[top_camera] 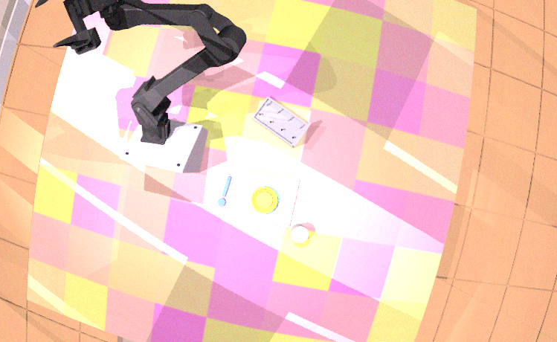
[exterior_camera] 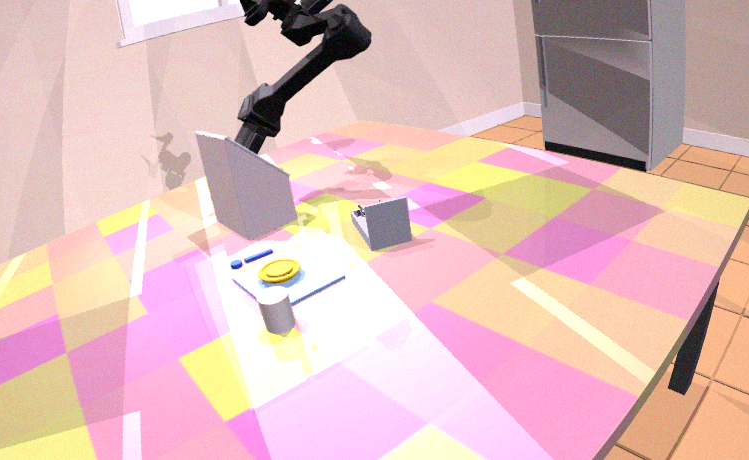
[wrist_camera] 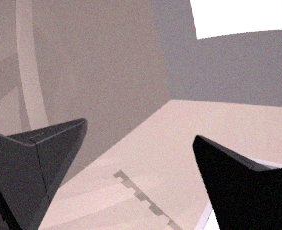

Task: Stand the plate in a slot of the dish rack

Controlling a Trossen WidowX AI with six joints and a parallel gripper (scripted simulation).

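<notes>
The yellow plate (top_camera: 265, 199) (exterior_camera: 278, 270) lies flat on a white placemat (top_camera: 287, 191) (exterior_camera: 320, 280) near the middle of the table. The grey dish rack (top_camera: 280, 120) (exterior_camera: 381, 224) stands behind it, towards the table's centre, with nothing in its slots. My gripper (top_camera: 79, 42) (wrist_camera: 142, 132) is open and empty. It is raised high off the far left of the table, well away from both plate and rack. The wrist view shows mostly a pale flat surface between the fingers, with wall and a bright window above. In the exterior view the arm's end runs off the top edge.
A blue spoon (top_camera: 225, 191) (exterior_camera: 251, 258) lies on the table beside the mat. A white cup (top_camera: 300, 233) (exterior_camera: 277, 311) stands just in front of the mat. The arm's white base block (top_camera: 178, 149) (exterior_camera: 246, 191) sits behind them. A grey cabinet (exterior_camera: 600, 74) stands off the table.
</notes>
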